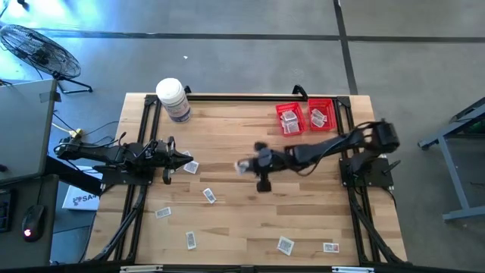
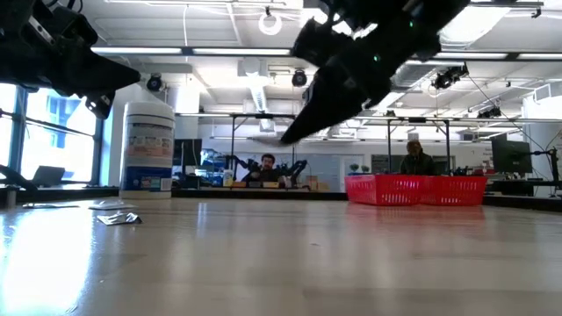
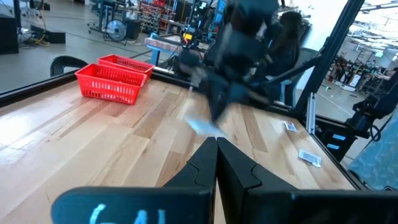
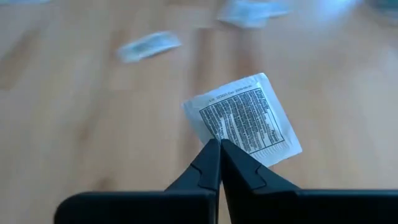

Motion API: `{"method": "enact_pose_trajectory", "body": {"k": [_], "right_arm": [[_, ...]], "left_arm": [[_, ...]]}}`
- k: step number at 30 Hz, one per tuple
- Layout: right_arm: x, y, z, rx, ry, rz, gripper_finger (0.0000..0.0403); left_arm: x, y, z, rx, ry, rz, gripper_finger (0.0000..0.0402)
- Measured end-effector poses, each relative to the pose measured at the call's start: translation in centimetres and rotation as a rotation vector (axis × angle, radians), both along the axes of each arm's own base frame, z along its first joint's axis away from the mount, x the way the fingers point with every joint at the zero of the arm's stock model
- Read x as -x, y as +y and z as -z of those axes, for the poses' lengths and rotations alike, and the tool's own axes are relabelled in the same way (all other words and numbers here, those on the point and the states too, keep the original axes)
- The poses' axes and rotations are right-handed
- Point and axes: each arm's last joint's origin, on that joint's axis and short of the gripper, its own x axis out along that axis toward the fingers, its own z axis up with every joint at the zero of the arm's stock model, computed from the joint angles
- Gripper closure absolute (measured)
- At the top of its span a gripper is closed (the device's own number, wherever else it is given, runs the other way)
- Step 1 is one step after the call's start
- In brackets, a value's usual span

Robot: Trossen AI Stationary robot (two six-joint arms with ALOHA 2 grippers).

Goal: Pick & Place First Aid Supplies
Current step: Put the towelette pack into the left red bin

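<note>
My right gripper (image 4: 219, 144) hangs over the middle of the table, shut on a small white first aid packet (image 4: 249, 121) with black print; the high view shows this gripper (image 1: 244, 166) reaching in from the table's right. My left gripper (image 3: 216, 146) is shut on nothing and waits level at the table's left (image 1: 184, 158), with a packet (image 1: 189, 167) lying flat by its tip. Several more packets lie flat on the wood. Two red baskets (image 1: 289, 119) (image 1: 321, 114) at the far right hold packets. My right gripper pinches the packet between its two fingertips at one edge (image 4: 212, 132), near a corner. The fingers slant down from the table's right. The packet sticks out beyond the tips, printed face toward the wrist camera, lifted clear of the table.
A large white bottle (image 1: 173, 98) with a purple label stands at the far left, also in the low view (image 2: 147, 147). A black frame (image 1: 250, 97) runs along the table's edges. People sit in the room beyond the table.
</note>
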Motion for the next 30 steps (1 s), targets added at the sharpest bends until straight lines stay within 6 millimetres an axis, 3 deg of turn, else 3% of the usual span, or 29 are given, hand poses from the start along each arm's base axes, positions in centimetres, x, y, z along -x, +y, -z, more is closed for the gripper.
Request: {"method": "enact_pose_trajectory", "body": {"k": [6, 11, 23, 30], "right_arm": [[3.6, -4.2, -3.5, 0.070, 0.088, 0.361, 0.0402], [6.6, -8.3, -4.1, 0.058, 0.201, 0.654, 0.0402], [10.0, -17.0, -1.6, -0.109, 0.377, 0.938, 0.0402], [10.5, -19.9, 1.9, -0.195, 0.487, 0.986, 0.0399]], "left_arm": [[0.0, 0.0, 0.0, 0.000, -0.001, 0.000, 0.0401], [0.0, 0.0, 0.0, 0.000, 0.000, 0.000, 0.0401], [0.0, 0.0, 0.0, 0.000, 0.000, 0.000, 0.0401], [0.0, 0.0, 0.0, 0.000, 0.000, 0.000, 0.0401]]}}
